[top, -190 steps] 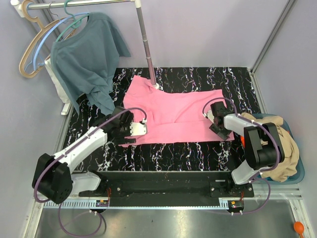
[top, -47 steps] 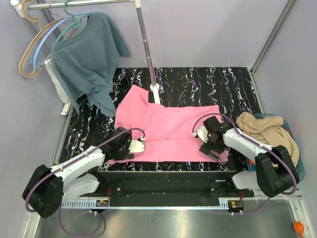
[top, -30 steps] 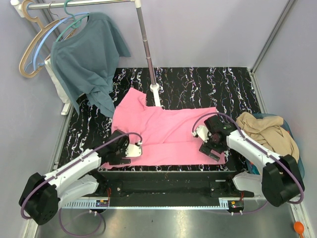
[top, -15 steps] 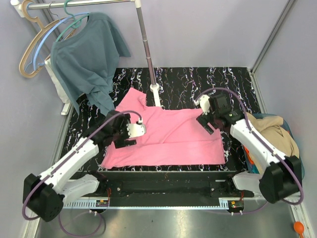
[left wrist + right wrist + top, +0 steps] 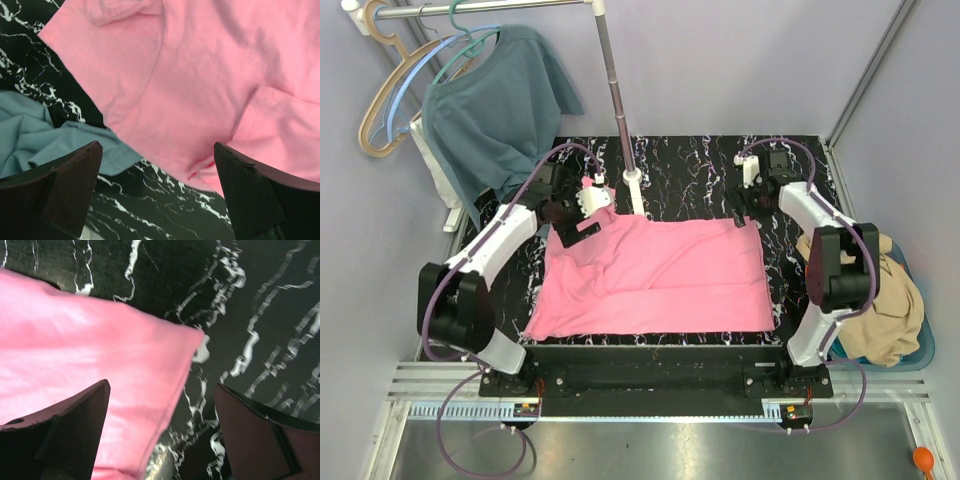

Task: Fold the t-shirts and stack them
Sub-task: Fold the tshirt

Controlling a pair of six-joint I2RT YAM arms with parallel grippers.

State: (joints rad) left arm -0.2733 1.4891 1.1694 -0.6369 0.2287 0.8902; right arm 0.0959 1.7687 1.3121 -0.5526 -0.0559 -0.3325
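The pink t-shirt [image 5: 655, 275] is soft, matt cloth, smooth apart from shallow creases and a stitched hem. The table [image 5: 700, 160] has a black top with white marble-like veins, smooth and faintly shiny. At ten o'clock the teal shirt [image 5: 495, 110] is duller matt knit cloth under a shiny metal rail [image 5: 480, 8]; the upright pole [image 5: 613, 80] is metal too. At four o'clock the tan shirt [image 5: 880, 310] is crumpled matt cloth in a blue plastic basket [image 5: 923, 345]. The fingers [image 5: 65, 195] of the left end effector [image 5: 156, 150] and those [image 5: 75, 425] of the right end effector [image 5: 162, 387] are dark and matt.
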